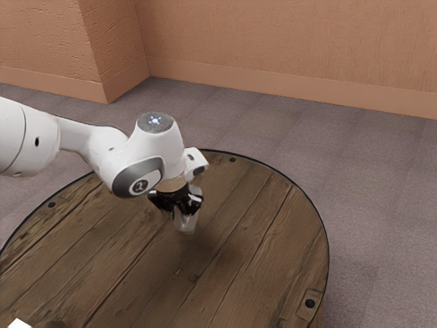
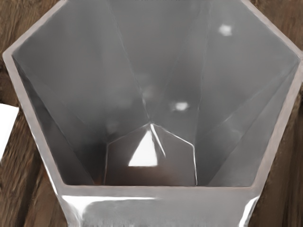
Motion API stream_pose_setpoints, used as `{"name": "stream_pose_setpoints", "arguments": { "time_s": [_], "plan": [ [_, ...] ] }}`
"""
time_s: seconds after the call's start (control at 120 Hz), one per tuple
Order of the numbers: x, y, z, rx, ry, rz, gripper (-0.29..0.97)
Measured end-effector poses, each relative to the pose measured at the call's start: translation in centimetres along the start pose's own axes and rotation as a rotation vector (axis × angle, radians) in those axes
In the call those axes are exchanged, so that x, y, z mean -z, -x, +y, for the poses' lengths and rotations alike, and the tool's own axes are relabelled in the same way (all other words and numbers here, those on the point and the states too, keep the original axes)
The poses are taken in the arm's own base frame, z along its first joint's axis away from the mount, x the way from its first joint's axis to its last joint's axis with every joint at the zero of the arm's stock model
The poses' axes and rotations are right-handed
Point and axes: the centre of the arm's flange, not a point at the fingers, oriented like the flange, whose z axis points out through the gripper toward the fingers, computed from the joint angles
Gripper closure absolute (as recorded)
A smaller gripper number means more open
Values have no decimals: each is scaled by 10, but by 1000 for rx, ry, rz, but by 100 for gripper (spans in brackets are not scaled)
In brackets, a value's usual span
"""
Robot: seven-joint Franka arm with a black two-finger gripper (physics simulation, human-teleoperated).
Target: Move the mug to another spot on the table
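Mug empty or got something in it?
Empty: the wrist view looks down into the mug, with bare grey walls right to its base and nothing inside.

Round desk (image 1: 259, 225) of dark, weathered planks, edged with a thin black rim. Small dark bolt heads (image 1: 233, 160) near that rim. At the exterior view's lower left corner, a white thing (image 1: 17, 322) on the planks, too cut off to identify. Around the desk, grey carpet (image 1: 369, 157); behind, rough tan walls (image 1: 287, 34) with a matching skirting board (image 1: 287, 85).
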Motion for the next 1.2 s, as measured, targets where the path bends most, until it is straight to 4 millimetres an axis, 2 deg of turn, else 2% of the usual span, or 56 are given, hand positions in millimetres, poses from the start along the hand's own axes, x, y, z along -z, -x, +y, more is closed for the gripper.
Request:
{"name": "stream_pose_setpoints", "arguments": {
  "time_s": [0.208,0.492,0.542,0.667,0.725,0.9,1.2],
  "plan": [
    [-1,-15,-26,43,25,77,67],
    [6,26,-94,149,48,56,64],
    [6,31,-94,146,52,52,64],
    [9,42,-71,98,67,53,66],
    [9,44,-67,90,69,52,65],
    [2,40,-91,137,52,42,66],
    [-6,36,-118,173,34,31,69]
  ]
}}
